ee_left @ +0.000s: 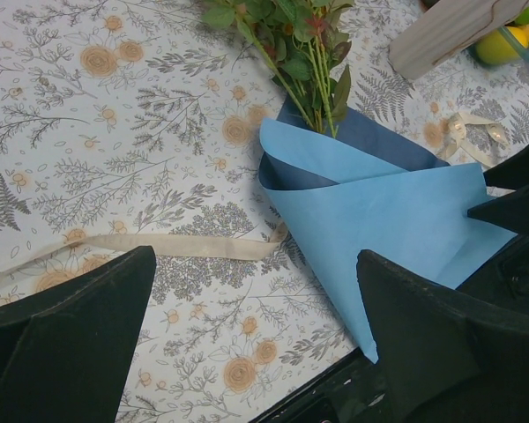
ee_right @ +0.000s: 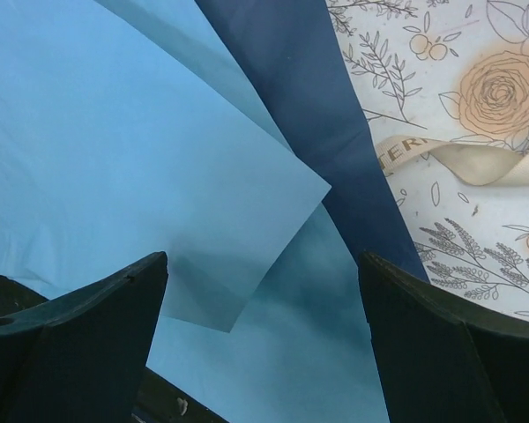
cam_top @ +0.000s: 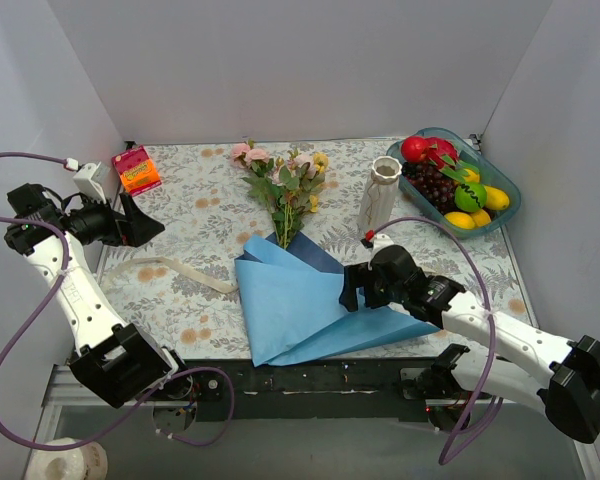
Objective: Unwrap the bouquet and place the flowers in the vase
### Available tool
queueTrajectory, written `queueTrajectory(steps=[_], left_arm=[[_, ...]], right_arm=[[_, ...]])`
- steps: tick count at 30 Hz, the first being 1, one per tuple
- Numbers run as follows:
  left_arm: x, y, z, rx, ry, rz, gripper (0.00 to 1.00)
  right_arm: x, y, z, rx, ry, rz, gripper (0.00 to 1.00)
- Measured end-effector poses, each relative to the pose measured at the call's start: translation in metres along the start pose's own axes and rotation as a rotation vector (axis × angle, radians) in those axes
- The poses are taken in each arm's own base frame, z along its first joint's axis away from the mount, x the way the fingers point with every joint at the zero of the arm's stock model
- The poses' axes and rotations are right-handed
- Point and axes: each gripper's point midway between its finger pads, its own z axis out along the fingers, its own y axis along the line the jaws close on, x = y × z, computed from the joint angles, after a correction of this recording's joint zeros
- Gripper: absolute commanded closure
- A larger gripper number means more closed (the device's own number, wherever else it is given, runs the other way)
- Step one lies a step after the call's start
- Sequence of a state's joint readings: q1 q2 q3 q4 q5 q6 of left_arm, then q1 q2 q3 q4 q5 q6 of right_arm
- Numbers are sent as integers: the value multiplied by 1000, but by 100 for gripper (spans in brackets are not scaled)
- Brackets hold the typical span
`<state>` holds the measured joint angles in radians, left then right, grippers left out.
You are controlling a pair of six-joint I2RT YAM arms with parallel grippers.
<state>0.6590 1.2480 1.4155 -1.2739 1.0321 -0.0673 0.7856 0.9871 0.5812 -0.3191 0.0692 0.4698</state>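
Flowers [cam_top: 283,188] are pictured in folded blue paper [cam_top: 295,305] (vase [cam_top: 379,197] to their right); right gripper [cam_top: 348,290] is held open over it, left gripper [cam_top: 145,222] likewise

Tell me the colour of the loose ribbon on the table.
Cream ribbon, best in left wrist view.

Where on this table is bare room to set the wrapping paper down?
Bare cloth lies between the orange box and the flowers, and near-left, between the ribbon and the near edge. Crowded: back right, vase beside fruit basket.
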Motion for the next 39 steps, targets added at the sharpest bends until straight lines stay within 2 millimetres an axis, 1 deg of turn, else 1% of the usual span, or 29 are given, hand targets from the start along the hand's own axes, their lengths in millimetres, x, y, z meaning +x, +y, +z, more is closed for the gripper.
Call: queueTrajectory(steps=[3, 6, 7, 9, 10, 12, 13, 16, 18, 20, 22, 25, 26, 27, 29, 30, 31, 32, 33, 34, 35, 36, 37, 39], left_arm=[[0, 0, 0, -2, 1, 1, 2], [0, 0, 0, -5, 1, 2, 2], [0, 0, 0, -5, 1, 3, 2], [0, 0, -1, -7, 2, 4, 2], [0, 0, -1, -8, 1, 5, 2], [0, 1, -1, -9, 2, 5, 2], [0, 1, -1, -11, 3, 4, 2], [-1, 1, -2, -16, 4, 8, 2], [-3, 0, -3, -17, 0, 14, 2], [-4, -1, -4, -18, -3, 20, 2], [-5, -4, -5, -15, -9, 27, 2], [-10, -11, -8, -13, -31, 59, 2], [-13, -14, -10, -18, -44, 77, 2], [-16, -18, -12, -24, -60, 100, 2], [-24, -28, -18, -29, -97, 150, 2], [-26, -33, -21, -30, -112, 171, 2], [-29, -38, -23, -29, -124, 189, 2], [-31, -42, -25, -26, -133, 200, 2], [-34, -46, -27, -22, -141, 214, 2], [-37, -48, -28, -21, -147, 222, 2], [-39, -48, -29, -20, -148, 226, 2], [-39, -48, -29, -19, -147, 224, 2], [-39, -47, -28, -18, -144, 221, 2], [-38, -44, -27, -15, -134, 209, 2]], right_arm=[[-2, 5, 3, -28, -18, 14, 10], [-12, 13, 5, -68, -59, 25, 23], [-15, 17, 5, -86, -72, 27, 35], [-20, 24, 7, -121, -94, 29, 50], [-20, 26, 8, -136, -94, 35, 66], [-19, 31, 12, -159, -85, 38, 80], [-18, 33, 14, -168, -77, 41, 90], [-15, 37, 16, -187, -56, 43, 98], [-17, 39, 15, -199, -58, 35, 98], [-30, 46, 9, -209, -70, 19, 97], [-60, 61, -3, -239, -121, -7, 93], [-119, 97, -28, -323, -236, -51, 89], [-135, 109, -36, -353, -269, -67, 87], [-150, 122, -42, -386, -296, -83, 85], [-167, 149, -47, -445, -320, -116, 80], [-171, 162, -46, -470, -318, -133, 78], [-172, 179, -40, -494, -304, -162, 75], [-170, 193, -35, -515, -291, -182, 73], [-165, 209, -27, -535, -262, -207, 72], [-156, 228, -14, -555, -226, -237, 71], [-150, 239, -4, -567, -200, -255, 70], [-138, 253, 10, -580, -161, -277, 71], [-125, 264, 23, -592, -123, -294, 70], [-99, 280, 48, -602, -44, -321, 70]])
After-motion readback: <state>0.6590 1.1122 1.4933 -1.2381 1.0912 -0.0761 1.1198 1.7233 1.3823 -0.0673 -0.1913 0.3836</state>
